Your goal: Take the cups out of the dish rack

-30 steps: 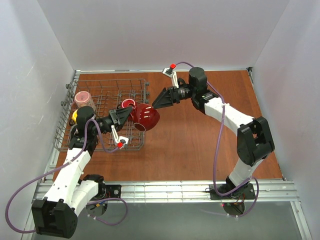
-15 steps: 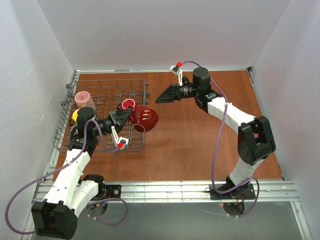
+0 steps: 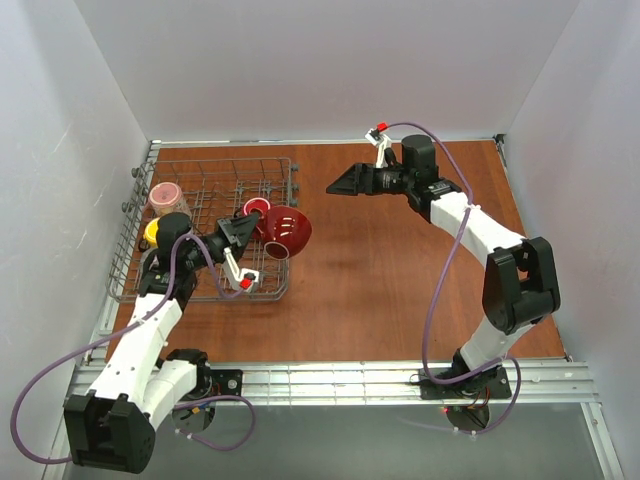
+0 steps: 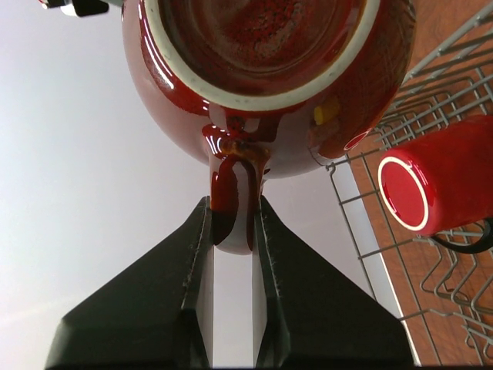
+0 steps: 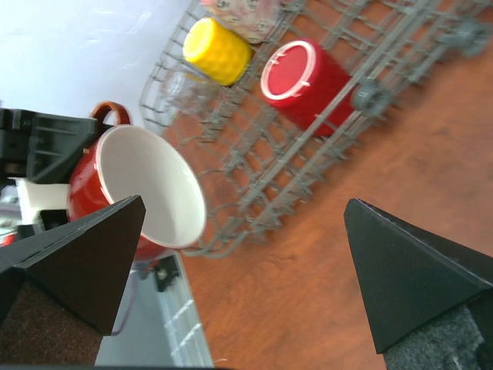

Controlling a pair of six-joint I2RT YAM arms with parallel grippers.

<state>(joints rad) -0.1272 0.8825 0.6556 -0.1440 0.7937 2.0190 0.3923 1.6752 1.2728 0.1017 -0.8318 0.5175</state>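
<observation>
Dark red mug, partly cropped, hangs beside the dish rack, handle pinched by left tool; right tool spread wide, empty.

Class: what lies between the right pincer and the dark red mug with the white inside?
Only bare brown wooden tabletop lies between the open right pincer and the dark red, white-lined ceramic mug; the top view shows it.

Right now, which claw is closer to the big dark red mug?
Left. The left gripper is shut on the handle of the dark red mug, holding it at the edge of the dish rack. The right gripper is open, apart from the mug, off to its right over the table.
</observation>
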